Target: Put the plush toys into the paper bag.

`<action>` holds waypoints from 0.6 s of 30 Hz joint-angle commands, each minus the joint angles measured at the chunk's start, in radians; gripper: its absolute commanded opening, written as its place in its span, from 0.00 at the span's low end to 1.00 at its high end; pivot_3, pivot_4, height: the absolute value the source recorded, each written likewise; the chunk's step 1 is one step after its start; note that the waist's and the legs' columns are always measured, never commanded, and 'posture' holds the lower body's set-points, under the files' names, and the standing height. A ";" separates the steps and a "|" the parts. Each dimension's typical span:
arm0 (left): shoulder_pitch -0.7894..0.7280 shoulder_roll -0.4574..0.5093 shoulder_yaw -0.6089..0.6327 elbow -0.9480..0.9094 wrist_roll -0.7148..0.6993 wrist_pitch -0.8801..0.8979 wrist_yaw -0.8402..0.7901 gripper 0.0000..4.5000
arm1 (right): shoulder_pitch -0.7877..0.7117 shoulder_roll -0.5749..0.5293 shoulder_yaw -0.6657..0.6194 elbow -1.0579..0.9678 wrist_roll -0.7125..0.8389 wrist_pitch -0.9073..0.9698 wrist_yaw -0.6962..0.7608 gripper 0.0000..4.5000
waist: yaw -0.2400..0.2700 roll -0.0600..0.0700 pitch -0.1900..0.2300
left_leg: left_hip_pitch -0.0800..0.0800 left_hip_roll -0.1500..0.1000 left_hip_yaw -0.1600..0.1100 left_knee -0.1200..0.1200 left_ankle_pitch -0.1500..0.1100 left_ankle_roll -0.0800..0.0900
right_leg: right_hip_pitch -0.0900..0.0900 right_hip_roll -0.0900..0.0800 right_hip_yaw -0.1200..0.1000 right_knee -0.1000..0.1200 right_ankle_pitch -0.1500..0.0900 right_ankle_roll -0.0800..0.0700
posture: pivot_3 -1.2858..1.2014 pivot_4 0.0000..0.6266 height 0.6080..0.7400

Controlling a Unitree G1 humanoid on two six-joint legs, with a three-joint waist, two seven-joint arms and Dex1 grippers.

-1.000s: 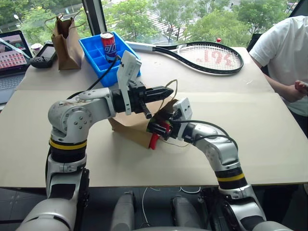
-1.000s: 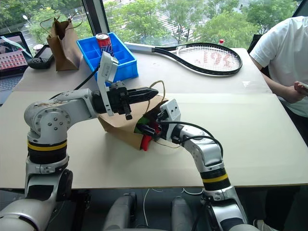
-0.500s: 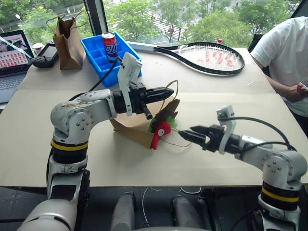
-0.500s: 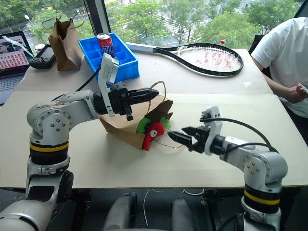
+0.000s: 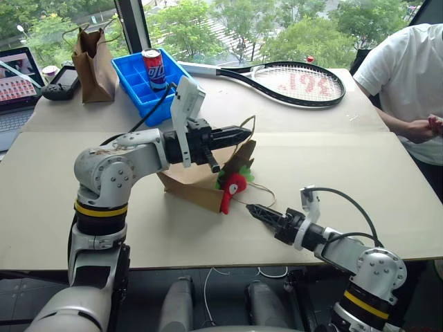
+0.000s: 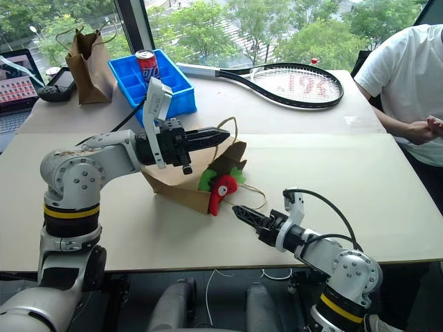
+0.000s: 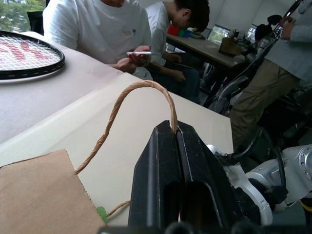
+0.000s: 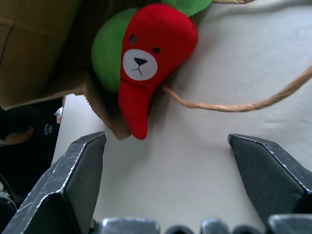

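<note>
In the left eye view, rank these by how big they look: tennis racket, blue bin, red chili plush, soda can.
Largest to smallest, as seen:
1. tennis racket
2. blue bin
3. red chili plush and soda can: about alike. The plush sits nearer the camera and half inside the paper bag, so I won't rank them.

red chili plush (image 8: 146, 53), green plush (image 8: 106, 53), tan paper bag (image 5: 190, 185)

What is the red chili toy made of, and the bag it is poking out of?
The red chili toy looks like soft plush fabric: its surface is fuzzy and matte, with a stitched-on white face patch. The paper bag looks like tan kraft paper, dull and creased, and its handle seems to be twisted paper cord.
</note>
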 commanded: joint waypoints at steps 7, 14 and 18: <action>-0.017 0.011 0.014 -0.024 -0.005 -0.007 0.006 0.00 | -0.046 0.049 -0.011 0.162 -0.062 -0.234 -0.108 0.84 | 0.004 0.001 -0.001 | 0.000 0.000 0.000 0.000 0.000 0.000 | 0.002 0.000 0.000 -0.001 -0.001 -0.002 | 0.52 0.24 0.96; -0.022 0.027 0.020 -0.017 0.002 -0.017 0.006 0.00 | -0.065 0.011 -0.005 0.068 0.077 -0.347 -0.015 0.29 | 0.003 0.001 -0.001 | -0.001 0.000 0.000 0.000 0.001 0.001 | 0.000 0.000 0.000 -0.001 0.002 -0.004 | 0.52 0.24 0.96; -0.033 0.048 0.039 -0.001 0.017 -0.039 0.009 0.00 | -0.153 -0.050 0.034 0.016 0.208 -0.362 0.043 0.00 | -0.002 0.001 0.000 | -0.003 0.000 0.000 -0.001 0.001 0.001 | -0.001 0.000 0.000 -0.001 0.003 0.000 | 0.52 0.24 0.96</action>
